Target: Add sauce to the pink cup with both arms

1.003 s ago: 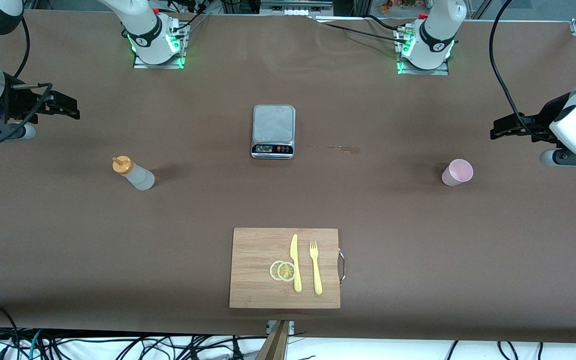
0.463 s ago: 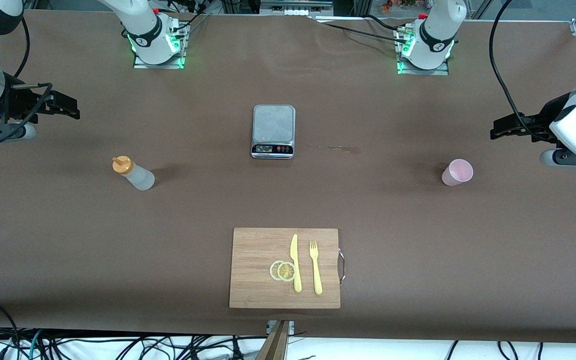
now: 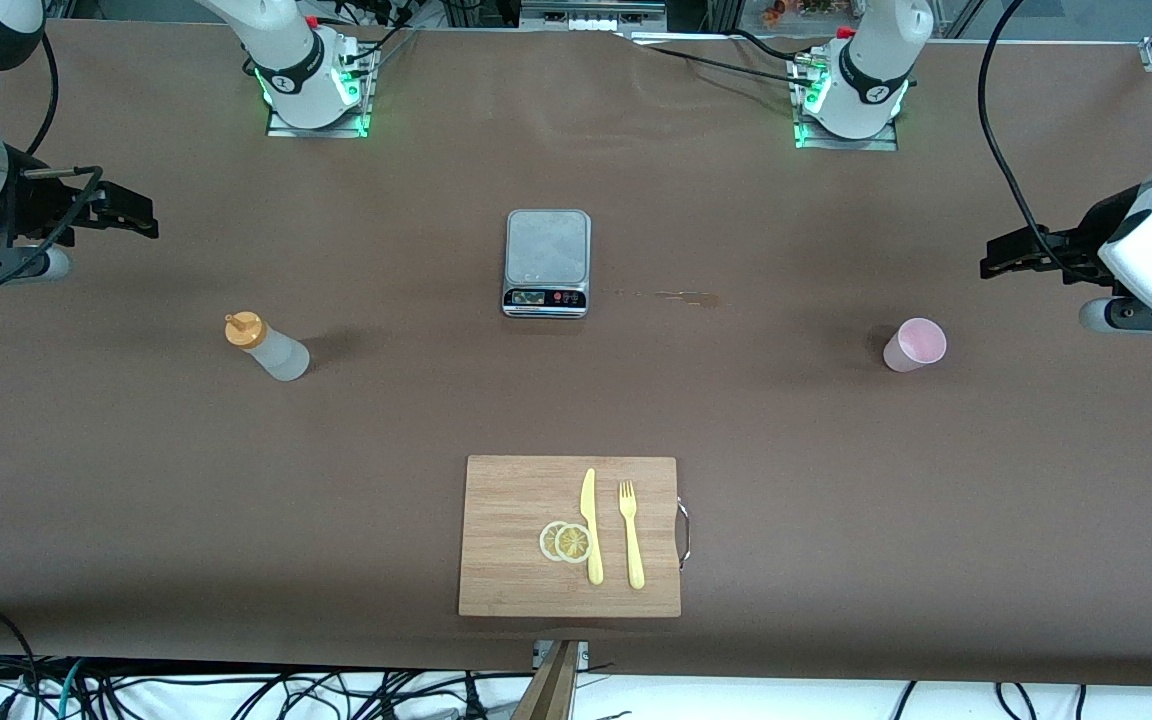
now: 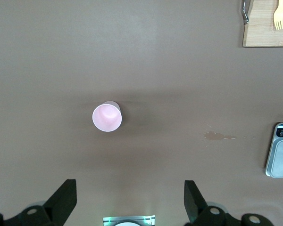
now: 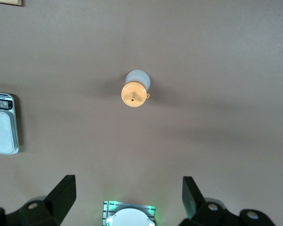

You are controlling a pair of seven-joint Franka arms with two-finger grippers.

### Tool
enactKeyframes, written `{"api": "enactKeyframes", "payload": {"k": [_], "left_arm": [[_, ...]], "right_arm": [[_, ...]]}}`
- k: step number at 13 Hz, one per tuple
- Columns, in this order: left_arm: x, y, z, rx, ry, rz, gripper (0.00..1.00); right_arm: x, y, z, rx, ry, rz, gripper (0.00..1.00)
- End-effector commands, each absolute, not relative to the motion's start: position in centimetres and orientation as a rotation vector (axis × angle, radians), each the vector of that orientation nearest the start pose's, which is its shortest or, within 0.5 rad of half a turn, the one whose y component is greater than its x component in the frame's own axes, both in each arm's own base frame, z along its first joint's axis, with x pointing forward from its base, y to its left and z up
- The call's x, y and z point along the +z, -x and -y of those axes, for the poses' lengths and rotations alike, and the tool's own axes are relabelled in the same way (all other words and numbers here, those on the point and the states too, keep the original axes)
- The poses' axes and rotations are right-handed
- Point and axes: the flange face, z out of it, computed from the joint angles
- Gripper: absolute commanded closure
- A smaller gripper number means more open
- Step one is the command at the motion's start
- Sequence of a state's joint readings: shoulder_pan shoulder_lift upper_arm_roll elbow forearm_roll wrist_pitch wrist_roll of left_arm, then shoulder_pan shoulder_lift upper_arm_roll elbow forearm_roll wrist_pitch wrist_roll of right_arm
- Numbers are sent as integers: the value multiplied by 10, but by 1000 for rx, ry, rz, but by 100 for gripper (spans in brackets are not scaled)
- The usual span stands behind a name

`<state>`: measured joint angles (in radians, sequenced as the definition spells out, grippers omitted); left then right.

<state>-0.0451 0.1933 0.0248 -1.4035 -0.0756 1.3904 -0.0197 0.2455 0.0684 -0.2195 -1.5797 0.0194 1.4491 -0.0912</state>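
Hovering at the bench [image 3: 136,480] edges with fingers spread, right gripper [image 3: 141,212] and left gripper [image 3: 994,255] flank upright sauce [image 3: 268,346], central scale [image 3: 547,262] and pink cup [image 3: 914,345], all well apart on bare surface.

Bare table [image 3: 416,400] is seen all round the bottle [image 3: 269,346] and the cup [image 3: 914,345]. The scale [image 3: 547,262] at 12 o'clock and the board [image 3: 569,535] at 6 o'clock are left as mid-table obstacles.
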Motion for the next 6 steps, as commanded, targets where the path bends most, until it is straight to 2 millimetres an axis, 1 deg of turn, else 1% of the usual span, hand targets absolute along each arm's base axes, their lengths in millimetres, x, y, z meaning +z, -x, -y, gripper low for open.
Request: {"api": "enactKeyframes", "payload": {"k": [1, 3, 5, 6], "left_arm": [[554, -597, 23, 358, 3154, -26, 0], [523, -601, 12, 332, 3125, -69, 0], [496, -605, -4, 294, 3132, -164, 0], [480, -605, -14, 284, 3130, -167, 0]], "right_arm": [[578, -556, -23, 295, 3053, 183, 0], [579, -557, -22, 287, 3052, 180, 0], [579, -557, -18, 281, 3048, 184, 0], [579, -557, -18, 280, 3046, 198, 0]]}}
